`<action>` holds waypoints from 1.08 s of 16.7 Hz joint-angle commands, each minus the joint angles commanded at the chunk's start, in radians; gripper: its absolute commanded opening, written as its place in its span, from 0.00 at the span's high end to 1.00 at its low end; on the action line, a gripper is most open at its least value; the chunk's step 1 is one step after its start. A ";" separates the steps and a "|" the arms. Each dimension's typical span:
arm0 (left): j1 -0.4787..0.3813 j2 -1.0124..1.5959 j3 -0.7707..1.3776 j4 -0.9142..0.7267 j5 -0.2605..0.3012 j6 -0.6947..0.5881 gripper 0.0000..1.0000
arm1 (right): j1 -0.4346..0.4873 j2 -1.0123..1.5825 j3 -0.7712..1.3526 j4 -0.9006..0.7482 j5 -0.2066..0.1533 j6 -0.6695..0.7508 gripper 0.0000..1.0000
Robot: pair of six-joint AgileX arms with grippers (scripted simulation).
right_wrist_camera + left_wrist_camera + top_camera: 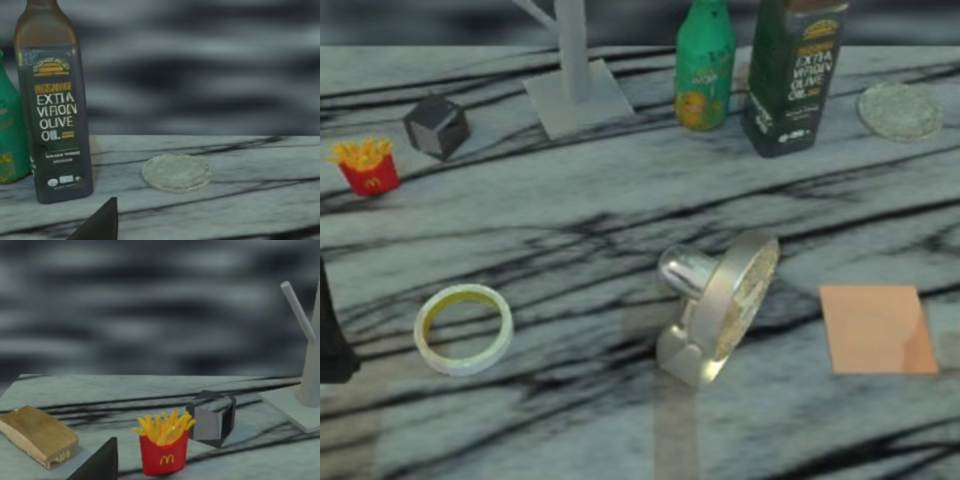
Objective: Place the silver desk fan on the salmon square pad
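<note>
Low in the top view's centre the silver desk fan [720, 305] stands on the marble table [570, 230], well apart from the salmon square pad [876, 328] at right-centre, while both grippers sit mostly out of sight, finger state impossible to tell.

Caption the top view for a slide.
Silver desk fan stands on the marble table, left of the salmon square pad, untouched.

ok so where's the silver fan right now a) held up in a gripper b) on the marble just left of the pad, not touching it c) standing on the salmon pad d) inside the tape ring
b: in the top view the silver desk fan stands on the marble table to the left of the salmon square pad, with bare marble between them.
</note>
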 joint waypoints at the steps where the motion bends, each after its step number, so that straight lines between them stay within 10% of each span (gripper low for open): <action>1: 0.000 0.000 0.000 0.000 0.000 0.000 0.00 | 0.000 0.000 0.000 0.000 0.000 0.000 0.00; 8: 0.000 0.000 0.000 0.000 0.000 0.000 0.00 | 0.090 0.219 0.211 -0.198 0.000 0.150 0.00; 18: 0.000 0.000 0.000 0.000 0.000 0.000 0.00 | 0.402 1.187 1.139 -0.856 0.000 0.738 0.00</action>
